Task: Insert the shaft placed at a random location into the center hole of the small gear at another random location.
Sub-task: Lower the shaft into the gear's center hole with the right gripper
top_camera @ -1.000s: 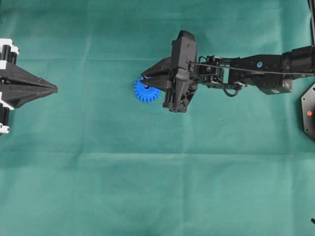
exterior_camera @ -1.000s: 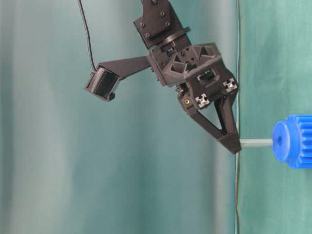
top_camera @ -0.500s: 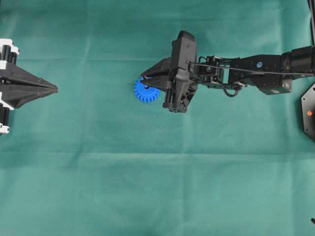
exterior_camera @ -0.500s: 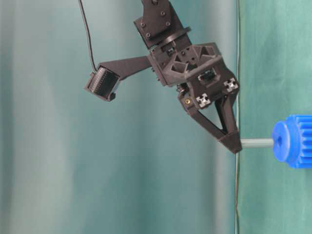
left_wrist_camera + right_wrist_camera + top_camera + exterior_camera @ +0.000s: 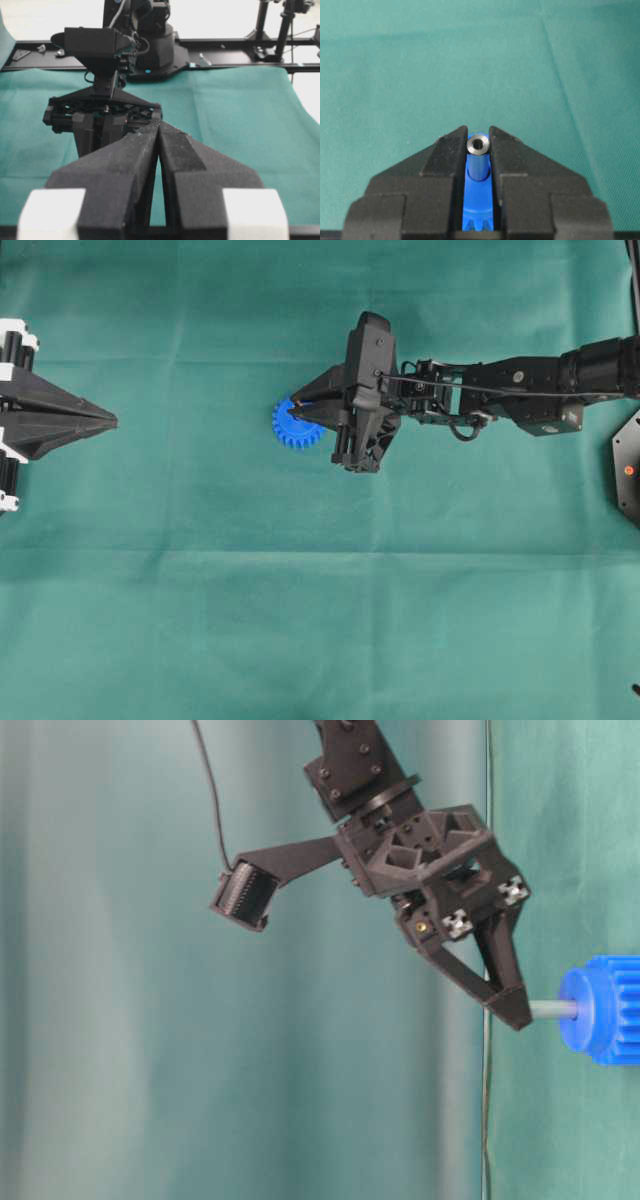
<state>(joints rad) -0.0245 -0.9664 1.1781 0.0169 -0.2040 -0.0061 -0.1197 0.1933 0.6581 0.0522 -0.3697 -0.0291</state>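
The right arm reaches in from the right side, stretched out long and low toward the middle. Its wrist bends down, so the right gripper points at the table. The two black fingers are pressed in close on a thin pin. The left gripper sits at the left edge, fingers squeezed together, holding nothing.

One camera looks straight down on the desk. A second sits low, turned sideways, close. Wrist cameras look along their fingers. Both outside views share the gear.
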